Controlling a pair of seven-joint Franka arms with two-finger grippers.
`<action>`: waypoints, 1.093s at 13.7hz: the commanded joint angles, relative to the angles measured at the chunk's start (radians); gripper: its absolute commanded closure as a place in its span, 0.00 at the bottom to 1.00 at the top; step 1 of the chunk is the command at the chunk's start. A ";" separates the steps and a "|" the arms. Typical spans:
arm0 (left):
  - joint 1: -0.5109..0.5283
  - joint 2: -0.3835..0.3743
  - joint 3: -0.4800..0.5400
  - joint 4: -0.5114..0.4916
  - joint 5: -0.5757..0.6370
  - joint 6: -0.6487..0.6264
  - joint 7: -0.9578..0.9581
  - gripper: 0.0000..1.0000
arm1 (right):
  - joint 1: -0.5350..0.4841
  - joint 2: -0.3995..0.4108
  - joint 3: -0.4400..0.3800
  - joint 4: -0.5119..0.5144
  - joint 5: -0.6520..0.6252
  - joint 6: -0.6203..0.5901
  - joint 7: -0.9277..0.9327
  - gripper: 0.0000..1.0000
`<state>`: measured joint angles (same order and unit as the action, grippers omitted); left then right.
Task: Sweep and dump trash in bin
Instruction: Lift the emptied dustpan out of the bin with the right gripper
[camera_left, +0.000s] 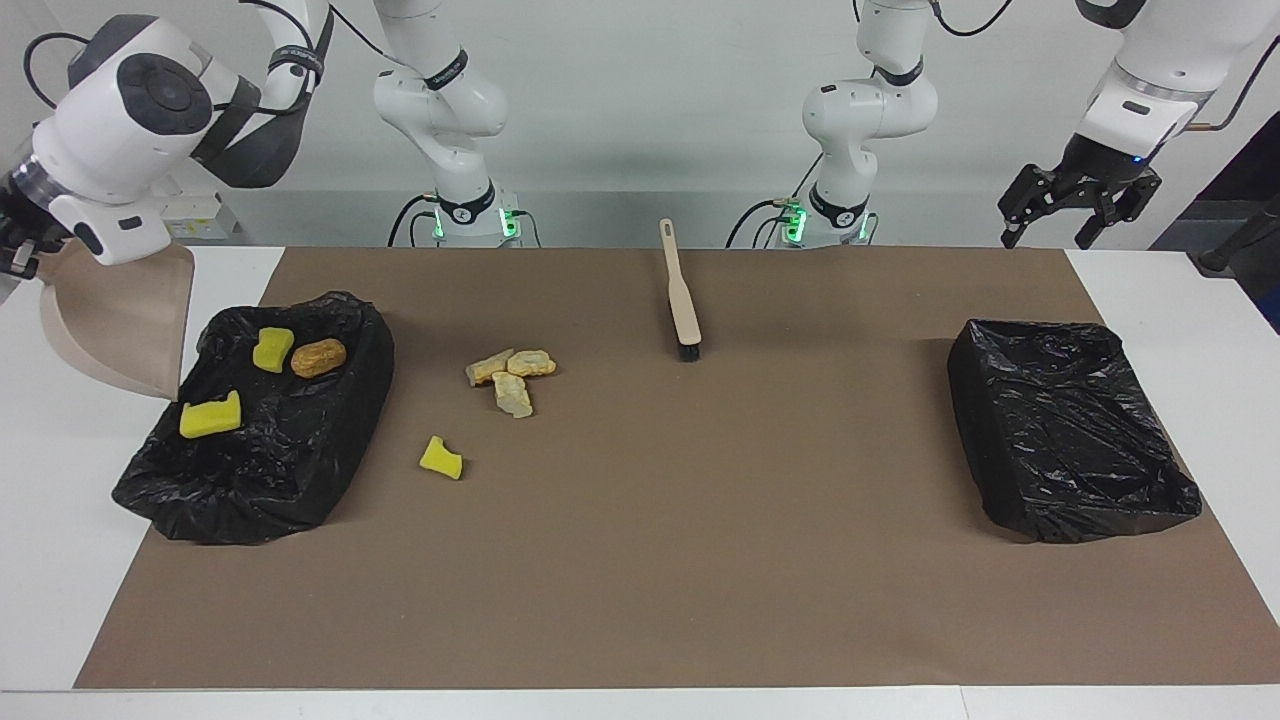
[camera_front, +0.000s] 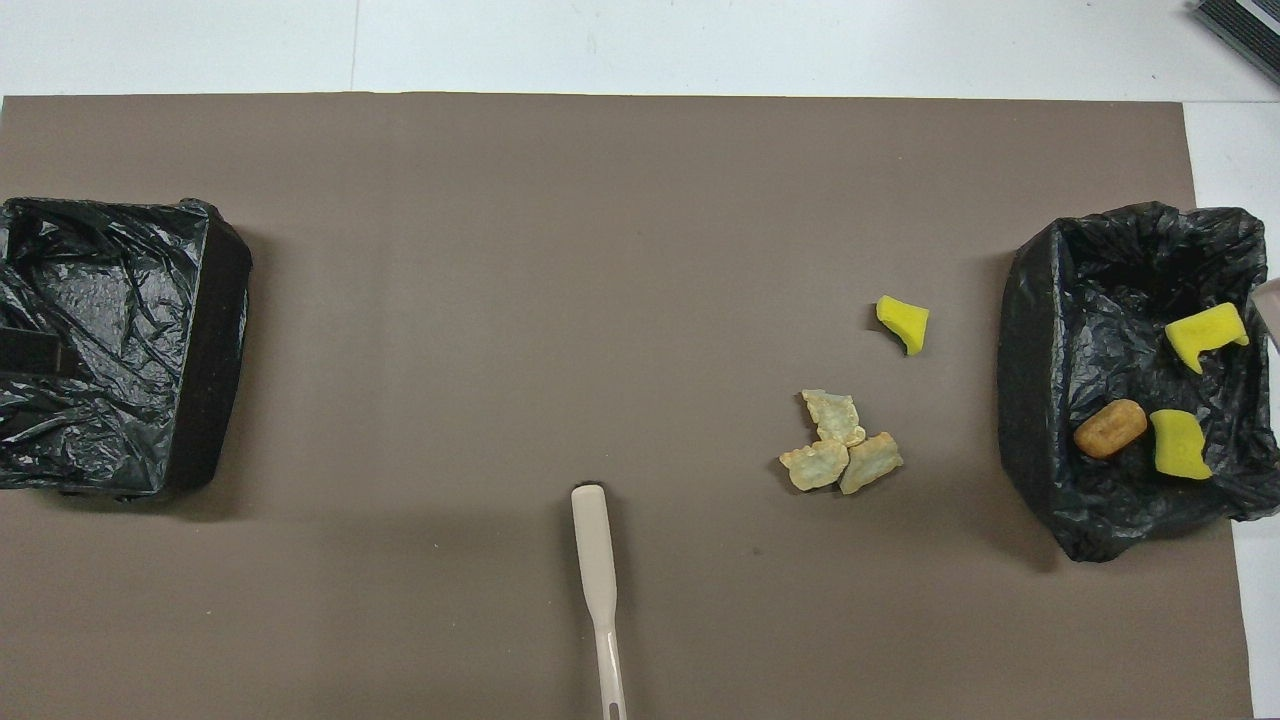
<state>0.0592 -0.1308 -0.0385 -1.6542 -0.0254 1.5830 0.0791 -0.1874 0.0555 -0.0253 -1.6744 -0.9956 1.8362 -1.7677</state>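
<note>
White table (camera_left: 1180, 300) under large brown mat (camera_left: 700, 560); plain pale grey wall (camera_left: 640, 120) along robots' end; even, soft light, faint shadows; dark ribbed object (camera_front: 1240, 25) at table corner, cut by frame edge

The right gripper (camera_left: 12, 255) runs off the facing view's edge, so its grip on the dustpan (camera_left: 120, 320) cannot be made out — overhead, only a sliver of the pan shows. The brush (camera_front: 598, 590) handle is cut off at the overhead view's bottom edge.

Yellow and tan trash (camera_left: 512, 381), black bins (camera_left: 1072, 430)
</note>
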 joint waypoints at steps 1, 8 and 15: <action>-0.002 0.007 0.000 0.022 0.004 -0.017 0.002 0.00 | 0.008 -0.031 0.005 -0.030 0.114 -0.020 0.056 1.00; -0.002 0.007 0.000 0.022 0.004 -0.017 0.001 0.00 | 0.023 -0.035 0.005 -0.047 0.496 -0.051 0.151 1.00; -0.002 0.007 0.000 0.022 0.004 -0.017 0.001 0.00 | 0.109 -0.077 0.008 -0.139 0.747 -0.061 0.612 1.00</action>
<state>0.0592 -0.1308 -0.0385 -1.6542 -0.0254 1.5830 0.0791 -0.1073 0.0046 -0.0210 -1.7810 -0.2991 1.7927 -1.2636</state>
